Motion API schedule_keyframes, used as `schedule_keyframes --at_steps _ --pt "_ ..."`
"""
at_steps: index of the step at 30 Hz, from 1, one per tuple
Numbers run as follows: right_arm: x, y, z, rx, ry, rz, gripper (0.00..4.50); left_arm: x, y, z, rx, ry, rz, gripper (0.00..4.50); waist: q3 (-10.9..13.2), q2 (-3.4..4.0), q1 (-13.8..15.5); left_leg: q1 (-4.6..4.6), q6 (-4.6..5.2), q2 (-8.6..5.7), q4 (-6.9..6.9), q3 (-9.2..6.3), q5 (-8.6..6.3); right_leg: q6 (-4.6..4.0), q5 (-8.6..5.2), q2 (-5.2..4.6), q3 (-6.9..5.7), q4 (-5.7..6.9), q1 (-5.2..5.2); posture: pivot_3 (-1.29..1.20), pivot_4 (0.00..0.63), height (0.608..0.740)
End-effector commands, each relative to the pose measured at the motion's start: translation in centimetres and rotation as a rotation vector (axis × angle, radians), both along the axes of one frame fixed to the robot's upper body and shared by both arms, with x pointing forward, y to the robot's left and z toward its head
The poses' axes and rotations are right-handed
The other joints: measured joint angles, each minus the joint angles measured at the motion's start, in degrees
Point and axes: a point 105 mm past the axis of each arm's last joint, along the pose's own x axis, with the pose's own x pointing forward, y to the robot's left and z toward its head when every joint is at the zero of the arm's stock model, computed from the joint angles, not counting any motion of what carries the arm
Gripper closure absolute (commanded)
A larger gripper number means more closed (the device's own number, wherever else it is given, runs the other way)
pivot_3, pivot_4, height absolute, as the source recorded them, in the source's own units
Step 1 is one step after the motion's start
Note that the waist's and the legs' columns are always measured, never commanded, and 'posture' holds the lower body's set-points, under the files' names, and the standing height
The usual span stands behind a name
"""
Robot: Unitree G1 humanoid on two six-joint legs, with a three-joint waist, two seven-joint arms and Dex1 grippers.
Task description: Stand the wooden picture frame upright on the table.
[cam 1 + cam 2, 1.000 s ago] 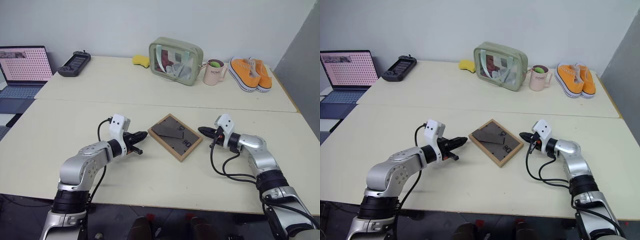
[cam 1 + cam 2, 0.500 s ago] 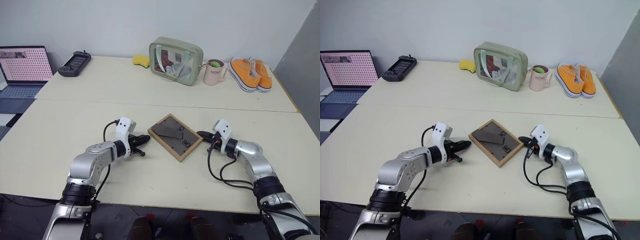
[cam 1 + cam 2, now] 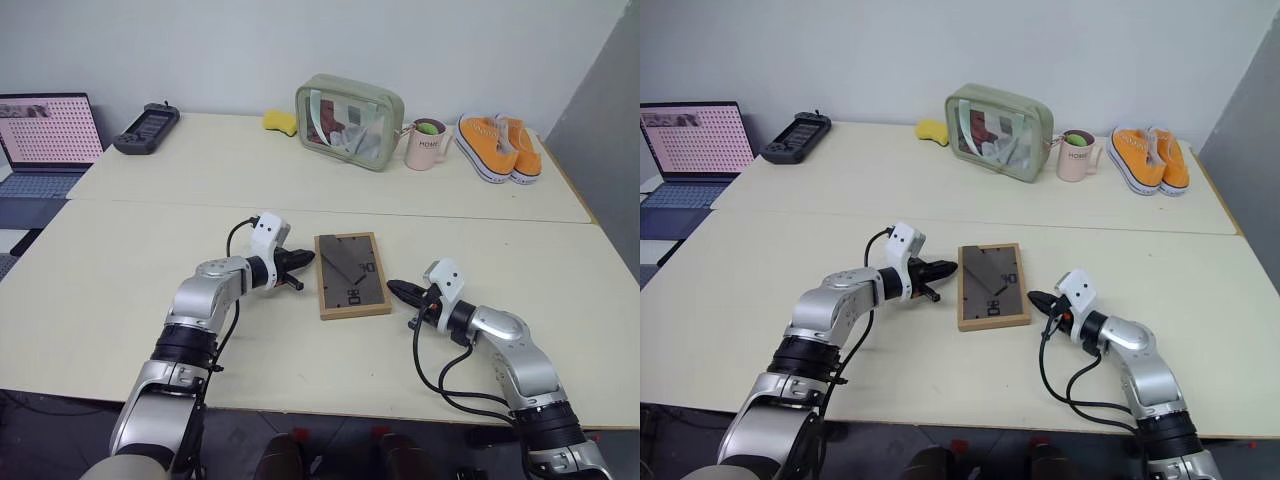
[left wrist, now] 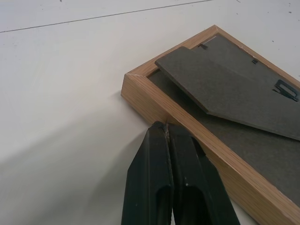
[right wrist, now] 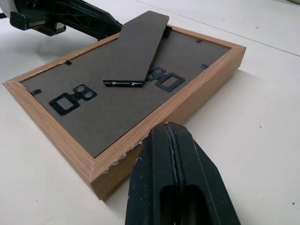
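The left gripper (image 3: 301, 262) has its jaws pressed together with nothing between them, their tips against the left long side of the picture frame (image 3: 352, 274), near its far corner. The right gripper (image 3: 398, 292) likewise has its jaws closed and empty; they point at the frame's right long side near the front corner, very close to the wood, though contact cannot be told for sure.

The frame lies flat on the table (image 3: 120, 270), dark grey back facing up, long sides running away from the robot. Its prop (image 5: 136, 49) lies slanted across the backing, one end slightly raised off the board.

Beyond the seam across the table stand a clear pouch with green trim (image 3: 349, 121), a pink mug (image 3: 428, 146), a pair of orange shoes (image 3: 498, 147), a yellow object (image 3: 281, 121) and a dark handheld device (image 3: 146, 128). A laptop (image 3: 48, 140) sits open at the far left.
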Motion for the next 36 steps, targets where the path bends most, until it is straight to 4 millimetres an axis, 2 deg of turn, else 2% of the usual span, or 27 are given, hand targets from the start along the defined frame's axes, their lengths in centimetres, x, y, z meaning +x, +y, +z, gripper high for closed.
schedule_keyframes --at_steps 1,7,9,13,18,25,26,27,31,36 --pt "0.3 -0.6 1.4 0.008 -0.049 -0.010 4.50 -0.1 -0.5 1.3 0.001 -0.046 -0.053 4.46 0.00 0.00 0.00 0.00 0.00 0.00 0.00 0.00 0.00 0.00 0.00 0.00 0.00 0.00 0.00 0.00 0.150 0.740" --pt "0.6 -1.5 1.6 -0.018 -0.067 -0.017 4.50 -2.2 2.1 1.8 -0.005 0.051 -0.041 4.46 0.00 0.00 -0.20 0.00 0.00 0.03 -0.02 0.01 0.00 0.00 0.00 0.01 0.02 0.00 -0.03 0.00 0.150 0.740" --pt "0.5 -1.7 1.4 -0.036 -0.065 -0.005 4.50 -3.6 2.4 2.2 -0.081 0.166 -0.026 4.46 0.00 0.00 -0.21 0.00 0.00 0.04 -0.03 0.00 0.00 0.00 0.00 0.01 0.01 0.01 -0.05 0.00 0.150 0.740" --pt "0.6 -2.3 1.2 -0.074 -0.069 0.018 4.50 -7.3 2.6 3.3 -0.343 0.518 -0.025 4.46 0.00 0.00 -0.27 -0.02 0.01 0.03 0.00 0.00 -0.01 0.01 -0.01 0.00 0.00 0.02 -0.03 0.00 0.150 0.740" --pt "0.9 -2.4 1.0 -0.110 -0.084 0.041 4.50 -7.9 3.2 3.0 -0.540 0.652 -0.006 4.46 0.00 -0.01 -0.29 0.01 0.01 0.04 0.01 -0.04 0.00 0.02 -0.01 -0.01 -0.03 0.03 -0.01 0.00 0.150 0.740" --pt "0.8 -2.1 0.9 -0.101 -0.084 0.055 4.50 -11.1 3.6 4.0 -0.482 0.732 -0.110 4.46 0.00 -0.01 -0.60 0.04 -0.01 0.09 -0.01 -0.07 0.00 0.01 -0.01 -0.05 -0.02 0.13 -0.04 0.00 0.150 0.740" --pt "0.8 -2.1 0.9 -0.101 -0.084 0.056 4.50 -11.1 3.7 4.0 -0.474 0.739 -0.099 4.09 0.00 -0.01 -0.59 0.05 -0.01 0.07 -0.01 -0.08 0.00 0.01 -0.01 -0.05 -0.02 0.15 -0.04 0.00 0.150 0.740" --pt "0.8 -2.1 0.9 -0.100 -0.083 0.057 4.50 -10.9 3.8 4.0 -0.478 0.741 -0.082 3.99 0.00 -0.01 -0.46 0.06 -0.01 0.05 0.00 -0.07 0.00 0.01 -0.01 -0.06 -0.02 0.15 -0.03 0.00 0.150 0.740" --pt "0.7 -2.0 0.8 -0.097 -0.082 0.058 4.50 -10.4 3.9 4.3 -0.495 0.745 -0.028 2.95 0.00 -0.01 -0.05 0.08 -0.01 0.02 0.03 -0.07 0.00 0.01 -0.01 -0.07 -0.02 0.15 0.01 0.00 0.150 0.740" --pt "0.5 -2.0 0.8 -0.095 -0.080 0.056 4.50 -10.4 3.5 4.4 -0.496 0.753 0.002 1.89 0.00 -0.01 0.00 0.09 -0.02 0.03 0.01 -0.05 0.00 0.01 -0.01 -0.07 -0.01 0.15 -0.01 0.00 0.150 0.740"
